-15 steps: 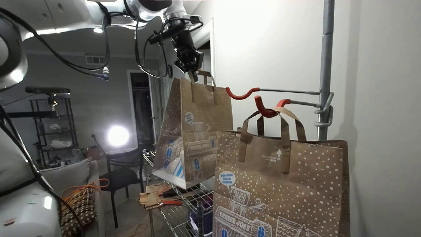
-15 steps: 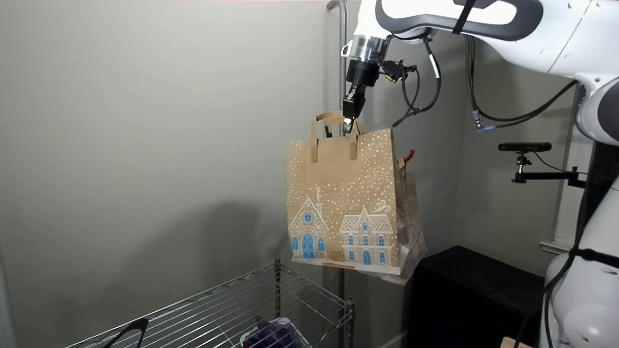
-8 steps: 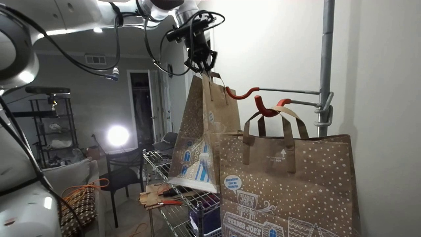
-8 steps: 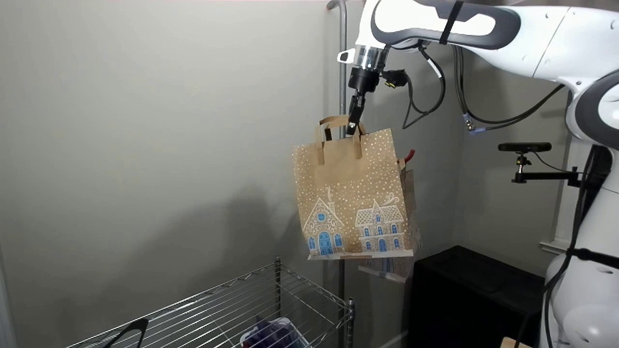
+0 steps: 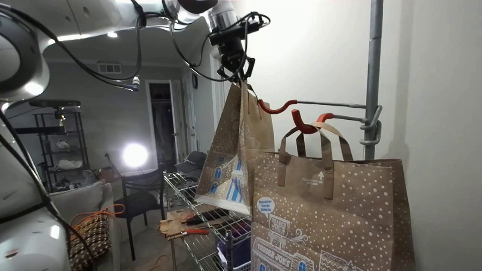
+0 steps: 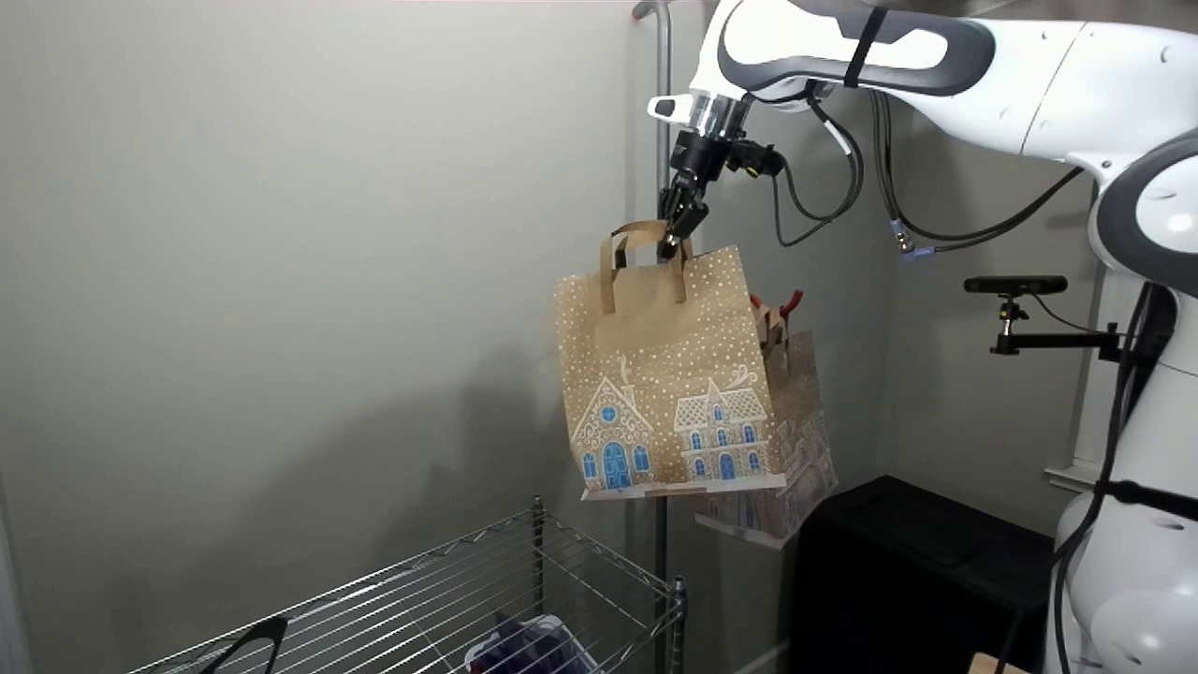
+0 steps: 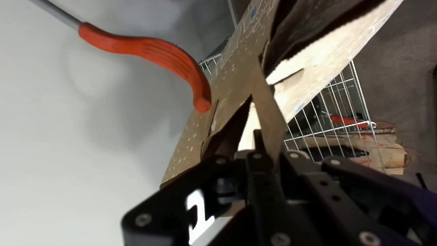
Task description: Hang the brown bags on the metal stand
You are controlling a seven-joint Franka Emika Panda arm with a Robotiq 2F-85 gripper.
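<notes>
While the end effector (image 6: 668,245) pinches one handle (image 7: 270,116), its brown bag (image 6: 666,374) hangs below.

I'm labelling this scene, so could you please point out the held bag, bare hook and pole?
Held bag (image 6: 664,373), in an exterior view: middle of its dotted side.
Bare hook (image 7: 160,53), in the wrist view: the curve's red coating.
Pole (image 5: 373,71), in an exterior view: shaft above the bare hook.

Between the jaws, a flat brown paper handle (image 7: 270,119), matt; below, its boxy brown kraft-paper bag (image 6: 666,370), also matt; near the jaws, a curved orange-red hook (image 7: 167,54), smooth-coated, on a grey metal rod (image 7: 60,14).
</notes>
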